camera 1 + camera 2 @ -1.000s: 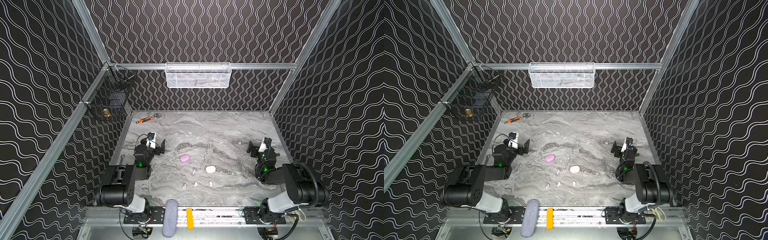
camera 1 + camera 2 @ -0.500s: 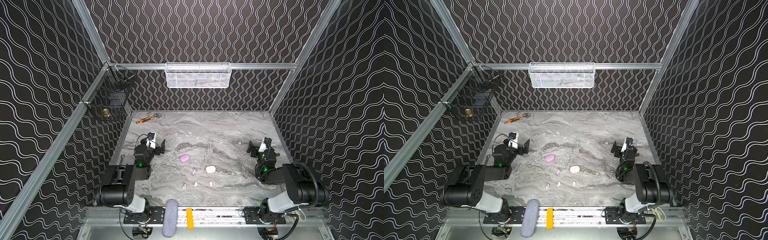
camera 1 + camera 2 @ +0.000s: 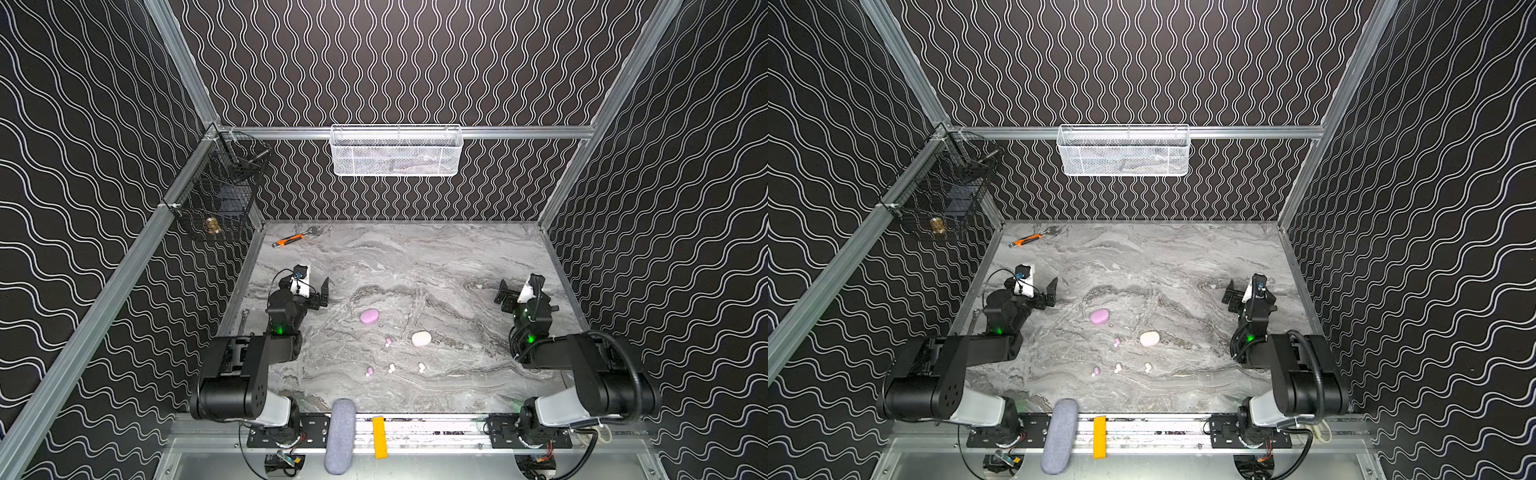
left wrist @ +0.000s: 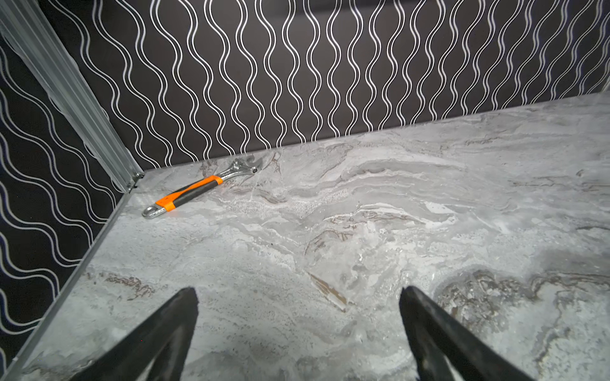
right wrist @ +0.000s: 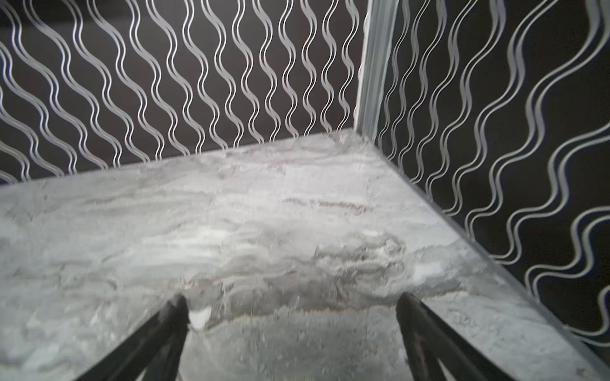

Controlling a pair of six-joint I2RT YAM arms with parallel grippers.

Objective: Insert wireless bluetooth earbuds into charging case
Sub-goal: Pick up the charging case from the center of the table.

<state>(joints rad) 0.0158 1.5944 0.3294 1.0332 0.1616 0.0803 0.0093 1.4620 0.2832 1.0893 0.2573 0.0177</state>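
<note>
We find both hands empty, their jaws spread wide. The left hand (image 3: 309, 291) sits low over the table (image 3: 415, 257) by its left edge, and the right hand (image 3: 517, 293) by its right edge. In each wrist view we see only table between the jaws.

The earbuds (image 3: 391, 368) lie loose in the middle of the table, nearer the robot's side than either hand and well apart from both. One lilac bud (image 3: 388, 342) lies between the lilac case (image 3: 369, 316) and the cream case (image 3: 421, 338), closer to the cream one. Nearer the robot, three buds make a rough row: a second lilac bud (image 3: 369, 371) on the left, then two cream buds (image 3: 421, 367).

The lilac case lies toward the left hand and the cream case toward the right hand; neither is touched. Any marking on the cases is too small for us to read. A wrench (image 4: 198, 191) with an orange grip lies in the far left corner.
</note>
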